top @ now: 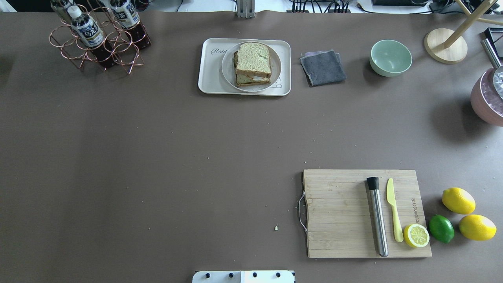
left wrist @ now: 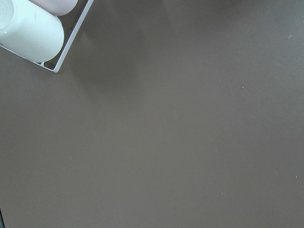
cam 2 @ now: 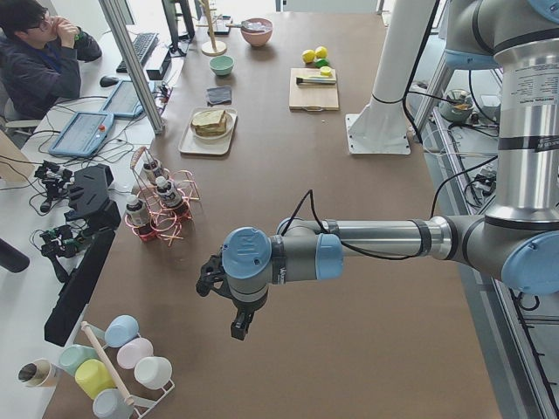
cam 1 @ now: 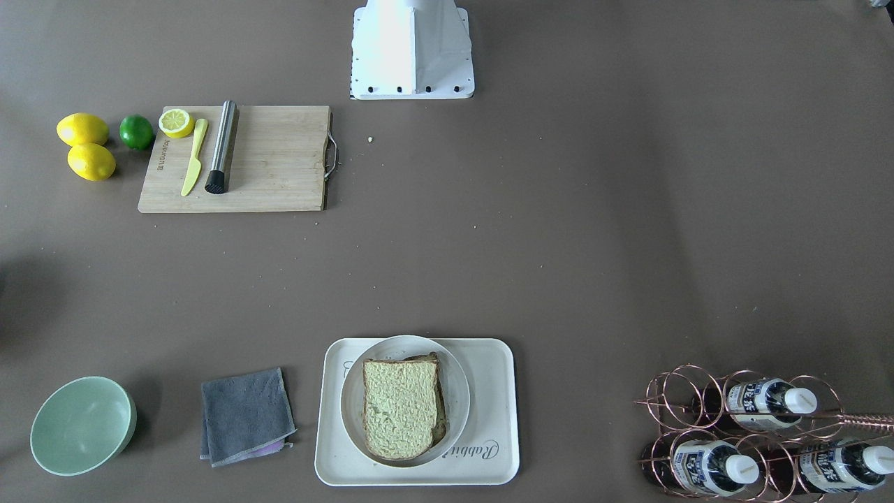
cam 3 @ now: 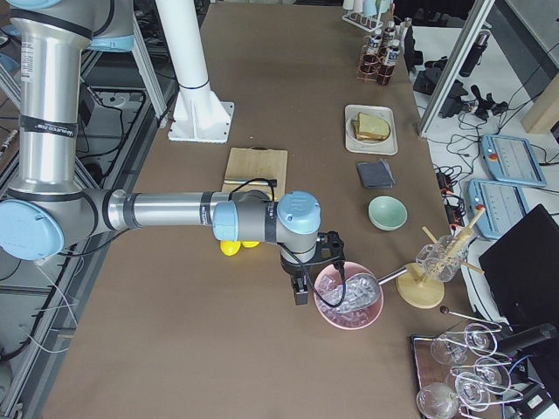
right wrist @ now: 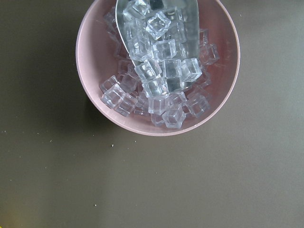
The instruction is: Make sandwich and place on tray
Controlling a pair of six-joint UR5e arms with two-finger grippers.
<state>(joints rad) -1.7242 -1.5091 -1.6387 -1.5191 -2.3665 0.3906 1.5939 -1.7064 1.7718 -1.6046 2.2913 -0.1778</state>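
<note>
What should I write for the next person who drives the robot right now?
Left hand: over bare table, far from the food; open or shut, cannot tell.
Right hand: by the ice bowl; cannot tell either.
Sandwich: stacked on a plate, plate on the tray.
Done: sandwich made and on the tray.
Left to do: nothing that shows.

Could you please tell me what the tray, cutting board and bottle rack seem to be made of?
The tray: probably plastic or melamine, smooth matte cream surface.
The cutting board: wood, perhaps bamboo, with visible strip grain.
The bottle rack: thin metal wire, shiny copper-coloured finish.
</note>
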